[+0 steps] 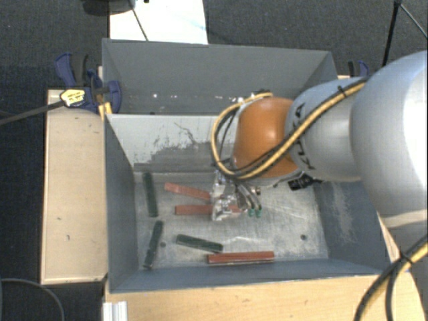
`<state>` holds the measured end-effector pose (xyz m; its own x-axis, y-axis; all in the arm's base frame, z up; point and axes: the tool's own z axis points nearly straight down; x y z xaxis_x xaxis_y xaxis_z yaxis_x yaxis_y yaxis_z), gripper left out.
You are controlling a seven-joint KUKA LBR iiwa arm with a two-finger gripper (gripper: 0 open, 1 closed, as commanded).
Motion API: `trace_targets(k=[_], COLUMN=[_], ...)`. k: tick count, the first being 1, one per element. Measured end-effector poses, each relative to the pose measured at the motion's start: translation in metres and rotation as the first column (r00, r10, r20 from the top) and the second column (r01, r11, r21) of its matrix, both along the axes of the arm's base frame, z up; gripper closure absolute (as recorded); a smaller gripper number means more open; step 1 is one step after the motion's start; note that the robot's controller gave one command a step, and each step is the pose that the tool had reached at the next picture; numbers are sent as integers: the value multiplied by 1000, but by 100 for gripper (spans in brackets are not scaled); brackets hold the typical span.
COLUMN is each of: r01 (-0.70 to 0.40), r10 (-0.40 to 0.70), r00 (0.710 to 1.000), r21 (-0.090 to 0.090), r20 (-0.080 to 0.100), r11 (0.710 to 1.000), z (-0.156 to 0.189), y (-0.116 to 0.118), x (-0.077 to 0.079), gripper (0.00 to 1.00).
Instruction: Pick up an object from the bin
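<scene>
The gripper, below the arm's orange cover, sits low over the middle of the bin floor; I cannot tell whether it is apart or together. Just to its left lies a reddish-brown stick, flat and nearly level, its right end running in under the gripper. A second reddish-brown stick lies just behind it, slightly slanted, and a third reddish-brown stick rests near the front wall. I count three dark green sticks as well: one upright-lying at far left, one below it, one near the front centre. All six are thin, straight, flat bars on scuffed grey metal.
</scene>
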<state>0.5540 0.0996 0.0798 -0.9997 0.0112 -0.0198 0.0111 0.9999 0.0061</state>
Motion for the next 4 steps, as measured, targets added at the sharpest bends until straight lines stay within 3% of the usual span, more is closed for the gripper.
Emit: trace_targets(k=[1,2,4], r01=[1,1,-7], r10=[-1,-1,7], r00=[1000,1000,1000], r21=[0,-5,-6], r20=[0,-18,-18], r11=[1000,1000,1000], z=[0,108,93], y=[0,5,9], x=[0,-2,-1], gripper=[100,100,100])
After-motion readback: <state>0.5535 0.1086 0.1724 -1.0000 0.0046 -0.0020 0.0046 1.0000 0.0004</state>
